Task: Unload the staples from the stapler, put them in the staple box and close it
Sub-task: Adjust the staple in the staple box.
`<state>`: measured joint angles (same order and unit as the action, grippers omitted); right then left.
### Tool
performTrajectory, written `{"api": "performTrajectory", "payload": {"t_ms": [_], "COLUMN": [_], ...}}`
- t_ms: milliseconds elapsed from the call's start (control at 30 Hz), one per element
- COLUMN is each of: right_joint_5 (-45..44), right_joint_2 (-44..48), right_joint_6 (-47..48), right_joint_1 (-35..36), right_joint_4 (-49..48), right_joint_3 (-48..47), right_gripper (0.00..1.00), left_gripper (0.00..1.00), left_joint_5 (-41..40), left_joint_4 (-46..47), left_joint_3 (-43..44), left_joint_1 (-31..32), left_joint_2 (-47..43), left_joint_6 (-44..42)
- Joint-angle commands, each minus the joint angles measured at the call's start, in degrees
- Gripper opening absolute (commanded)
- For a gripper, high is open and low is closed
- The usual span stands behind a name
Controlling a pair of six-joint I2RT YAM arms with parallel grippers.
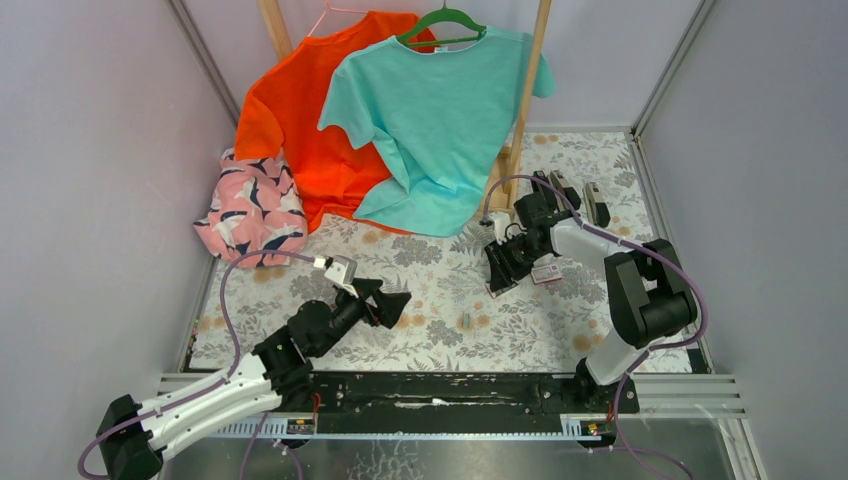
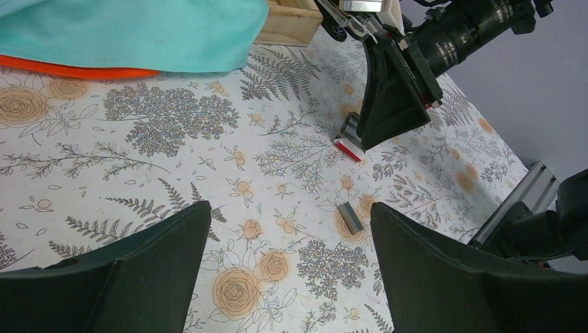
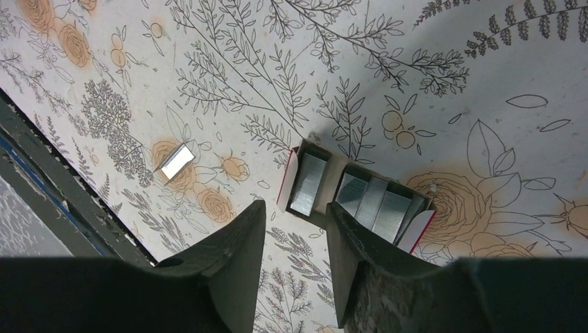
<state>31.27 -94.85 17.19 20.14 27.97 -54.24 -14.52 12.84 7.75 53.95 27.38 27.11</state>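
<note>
Left gripper [image 2: 290,208] gapes empty, staple strip [image 2: 350,216] at its three o'clock; right gripper [image 3: 296,208], half-parted, hovers empty over the box [image 3: 326,208]; strip's out, so going back toward the staplers seems next.

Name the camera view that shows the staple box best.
Right wrist: the staple box lies open past the right gripper, its silvery strips visible. Left wrist shows only one end of the box beside that gripper. Top external shows the box small, without detail.
</note>
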Motion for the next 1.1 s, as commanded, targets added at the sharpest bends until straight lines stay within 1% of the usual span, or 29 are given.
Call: {"api": "performTrajectory", "payload": {"t_ms": [0, 300, 433, 667, 833, 933, 1067], "right_joint_5": [-0.5, -2.7, -1.8, -0.3, -0.8, -2.6, -4.9], "right_joint_2": [-0.1, -1.4, -0.7, 3.3, 6.1, 6.2, 4.4], "right_joint_6": [0.4, 0.1, 0.2, 0.4, -0.3, -1.0, -1.2], "right_joint_1": [0.2, -0.3, -0.7, -1.3, -4.8, -6.6, -7.4], "right_joint_4": [0.3, 0.2, -0.1, -0.4, -1.3, -1.9, -1.7], "right_joint_3": [-1.8, -2.0, -1.7, -1.7, -1.2, -1.0, -1.2], "right_gripper": [0.45, 0.46, 0.46, 0.46, 0.46, 0.49, 0.57], "left_gripper": [0.92, 0.92, 0.92, 0.92, 0.92, 0.92, 0.92], "left_joint_5": [-1.1, -1.2, -1.1, -1.0, -1.1, -1.0, -0.7], "left_joint_4": [0.4, 0.4, 0.4, 0.1, 0.1, 0.4, 0.8], "left_joint_3": [-0.1, 0.0, -0.1, 0.1, -0.1, -0.2, -0.2], "left_joint_1": [-0.1, -0.1, -0.1, -0.1, -0.1, -0.2, -0.1], "left_joint_2": [-0.4, -0.4, -0.4, -0.6, -1.0, -0.7, -0.2], "left_joint_6": [-0.7, -0.8, -0.8, -0.8, -0.8, -0.7, -0.7]}}
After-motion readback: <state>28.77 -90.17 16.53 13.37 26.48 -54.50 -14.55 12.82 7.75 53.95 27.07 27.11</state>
